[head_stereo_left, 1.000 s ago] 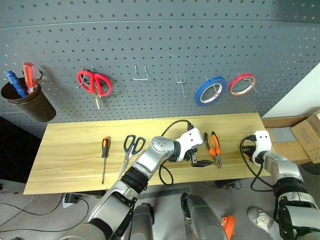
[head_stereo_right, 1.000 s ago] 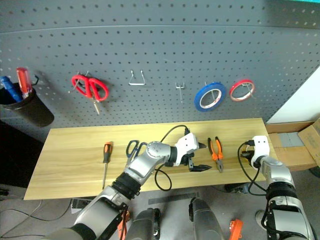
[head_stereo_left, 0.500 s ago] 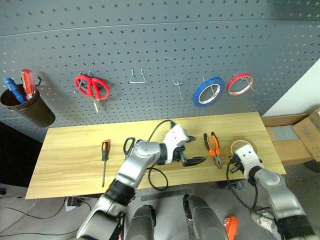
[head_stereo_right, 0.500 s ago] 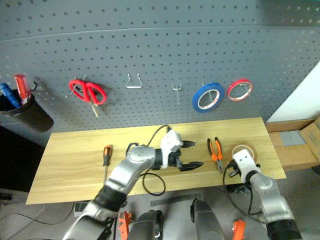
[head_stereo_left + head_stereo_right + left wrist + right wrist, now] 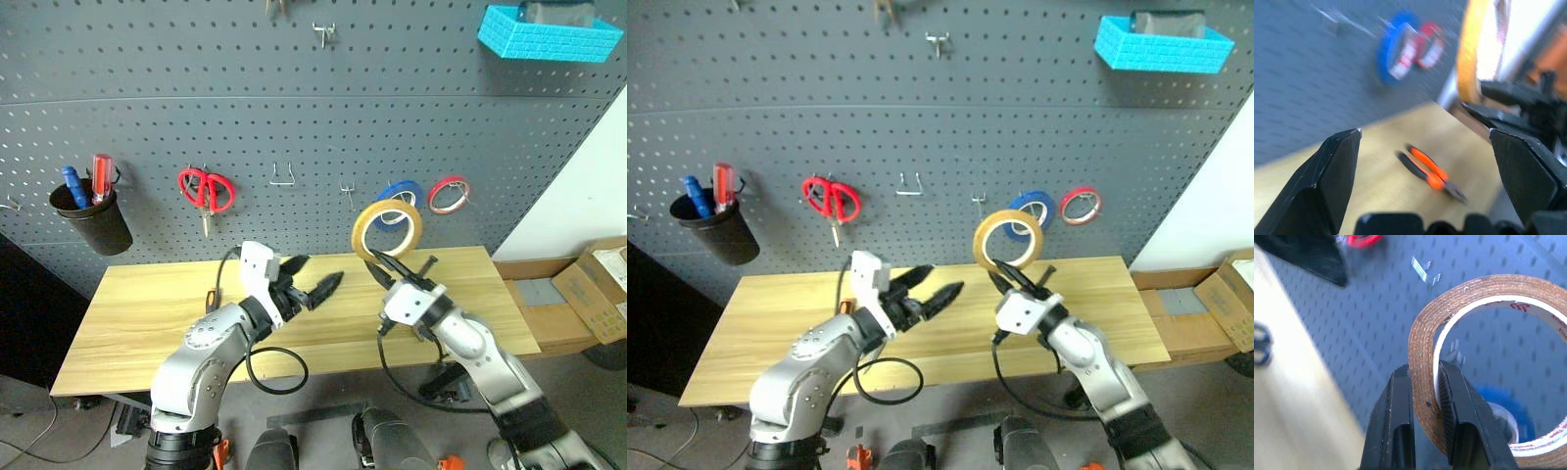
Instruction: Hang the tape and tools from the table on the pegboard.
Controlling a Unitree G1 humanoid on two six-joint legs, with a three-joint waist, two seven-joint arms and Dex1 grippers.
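The right gripper (image 5: 384,262) is clamped on the rim of the yellow tape (image 5: 387,227), holding the ring upright in the air above the table (image 5: 147,313), in front of the pegboard (image 5: 294,98) and just before the blue roll (image 5: 400,192) hanging there. The left gripper (image 5: 312,279) hangs over the middle of the table with its fingers spread wide and nothing between them. The pliers (image 5: 1430,171) lie flat on the table toward its right end.

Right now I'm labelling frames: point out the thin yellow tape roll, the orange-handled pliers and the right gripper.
yellow tape roll (image 5: 363,223): left eye view, left band.
orange-handled pliers (image 5: 1426,169): left wrist view, handles.
right gripper (image 5: 1425,399): right wrist view, between fingertips.
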